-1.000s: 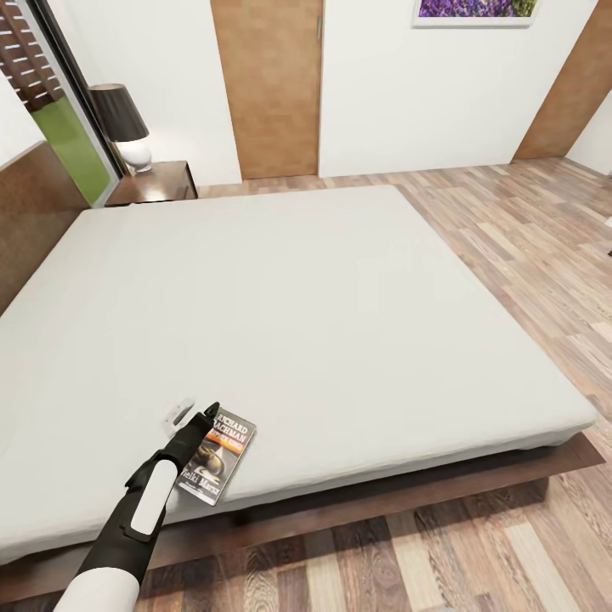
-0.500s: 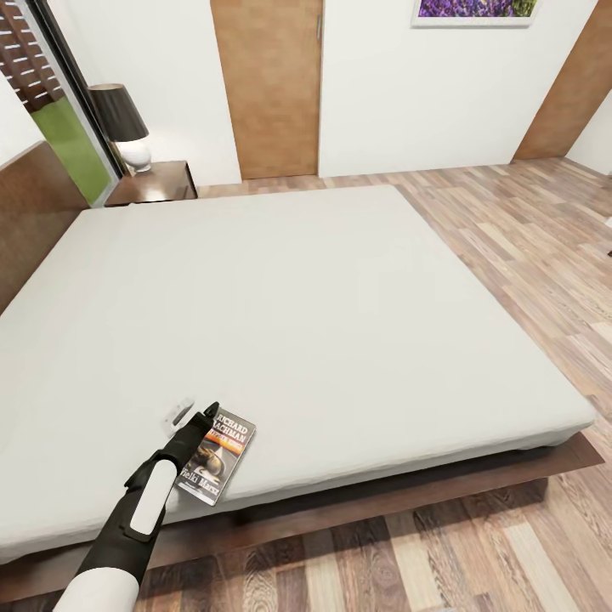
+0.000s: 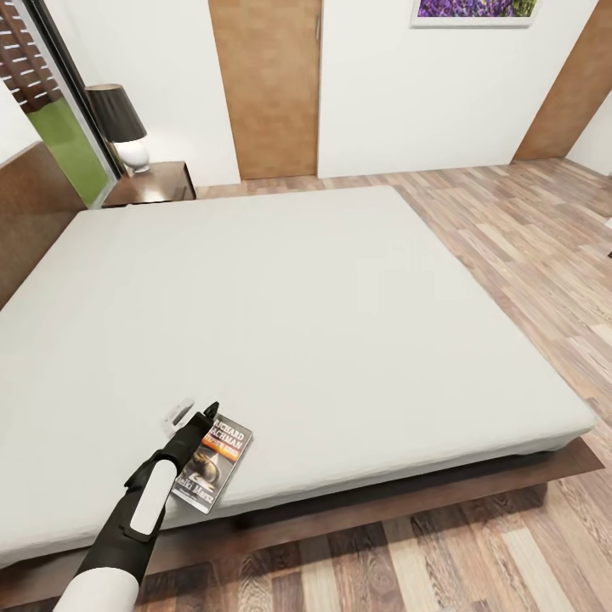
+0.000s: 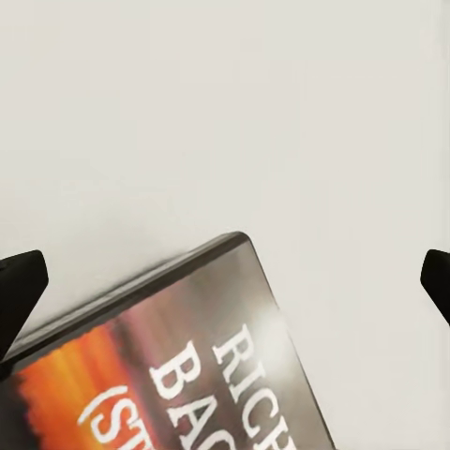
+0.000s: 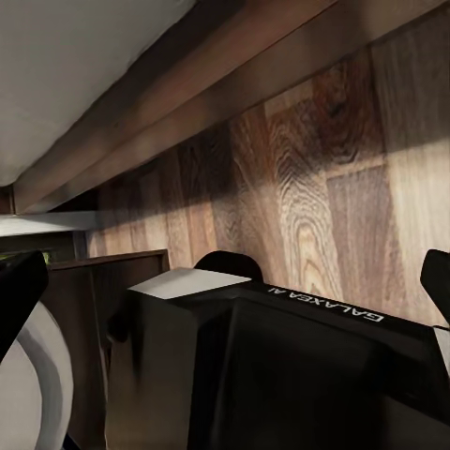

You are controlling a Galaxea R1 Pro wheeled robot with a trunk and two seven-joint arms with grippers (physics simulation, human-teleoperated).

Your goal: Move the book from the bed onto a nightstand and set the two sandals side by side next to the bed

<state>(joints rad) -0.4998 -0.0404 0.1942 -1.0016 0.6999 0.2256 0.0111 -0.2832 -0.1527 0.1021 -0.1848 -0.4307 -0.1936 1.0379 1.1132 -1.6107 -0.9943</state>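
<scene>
The book [image 3: 209,463] lies flat on the bed [image 3: 323,323], close to the mattress's near edge and toward the robot's left, its cover up. Its white lettering end points away from the robot and its lower end nearly reaches the mattress edge. The left gripper [image 3: 194,415] is stretched out low over the mattress, just at the book's far left corner. One dark finger tip sits at the book's upper left edge, and the pale finger [image 3: 178,412] lies over bare sheet to the left of it, so the book is mostly to the right of and nearer than the fingertips, with the arm's dark forearm crossing its left margin.

In the left wrist view the book [image 4: 178,366] fills the lower part of the picture, its corner lying between the two black fingertips [image 4: 19,291], which stand at opposite edges of the frame. The jaws are spread wide, with nothing between them but the book's corner and sheet, and no finger is seen pressing the cover.

The nightstand [image 3: 153,183] stands at the far corner of the bed beside the headboard, well apart from the book, with a lamp [image 3: 119,127] on it.

The right wrist view shows the right gripper [image 5: 230,281] with its black tips far apart at the frame's sides, facing the floor [image 5: 319,187] and the bed's frame.
</scene>
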